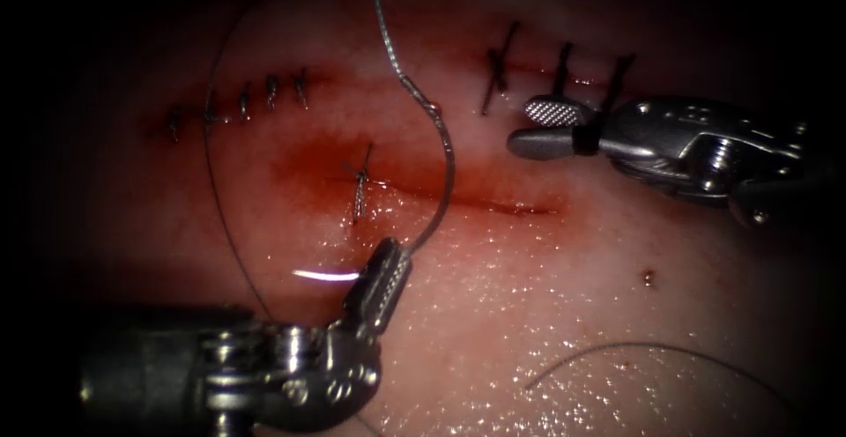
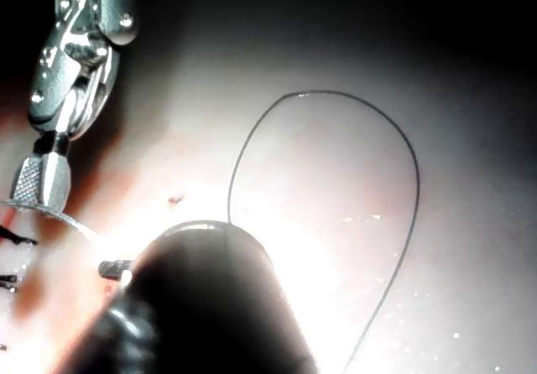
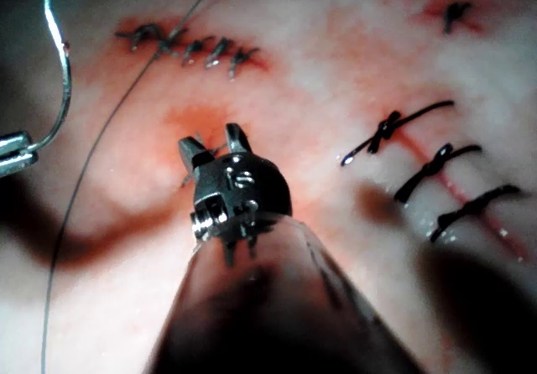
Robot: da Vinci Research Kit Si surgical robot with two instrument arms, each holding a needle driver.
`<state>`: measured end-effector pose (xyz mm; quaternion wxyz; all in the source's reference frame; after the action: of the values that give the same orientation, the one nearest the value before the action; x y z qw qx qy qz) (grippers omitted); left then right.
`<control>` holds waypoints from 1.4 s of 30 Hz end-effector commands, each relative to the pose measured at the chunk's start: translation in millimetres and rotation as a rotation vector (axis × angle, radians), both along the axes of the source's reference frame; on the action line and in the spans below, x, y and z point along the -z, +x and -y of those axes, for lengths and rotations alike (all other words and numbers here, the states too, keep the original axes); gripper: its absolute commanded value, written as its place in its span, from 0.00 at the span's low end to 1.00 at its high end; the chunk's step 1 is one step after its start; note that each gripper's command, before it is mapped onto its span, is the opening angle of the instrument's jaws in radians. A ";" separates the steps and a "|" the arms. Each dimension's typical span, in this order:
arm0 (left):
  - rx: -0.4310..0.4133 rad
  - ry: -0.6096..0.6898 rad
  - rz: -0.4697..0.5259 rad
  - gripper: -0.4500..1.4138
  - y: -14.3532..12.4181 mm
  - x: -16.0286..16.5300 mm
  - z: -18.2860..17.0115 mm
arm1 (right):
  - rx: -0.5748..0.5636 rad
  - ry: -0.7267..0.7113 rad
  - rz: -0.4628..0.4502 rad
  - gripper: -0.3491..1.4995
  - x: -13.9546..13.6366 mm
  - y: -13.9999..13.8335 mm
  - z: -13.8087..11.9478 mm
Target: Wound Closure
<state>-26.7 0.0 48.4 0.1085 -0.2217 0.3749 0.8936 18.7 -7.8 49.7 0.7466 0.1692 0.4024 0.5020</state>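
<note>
My left tool (image 1: 388, 271) grips the needle (image 1: 441, 181) near its tip, seemingly clear of tissue (image 1: 546, 314); curve arcs toward my right tool (image 1: 551, 129), open, empty.

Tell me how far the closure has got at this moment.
Done: one stitch sits across the cut at its left end. In hand: the left tool holds the needle near one end, clear of the tissue; the right tool is open and holds nothing. Left: the cut to the stitch's right lies unstitched.
</note>
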 end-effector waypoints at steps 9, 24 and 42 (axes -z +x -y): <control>0.045 -0.030 -0.046 0.00 0.1 -7.3 -2.0 | -0.130 0.056 -0.036 0.58 -0.8 1.6 0.5; 0.056 -0.056 -0.065 0.00 -1.1 -10.1 -1.8 | -0.260 0.048 -0.002 0.75 -3.4 6.5 0.7; 0.025 -0.048 -0.069 0.00 -1.1 -10.6 -1.4 | -0.405 -0.021 0.114 0.00 -5.1 8.3 -0.8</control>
<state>-27.3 1.8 58.4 0.1000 -0.1897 0.4049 0.8889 26.5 -6.4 54.2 0.6511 0.0446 0.3908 0.6491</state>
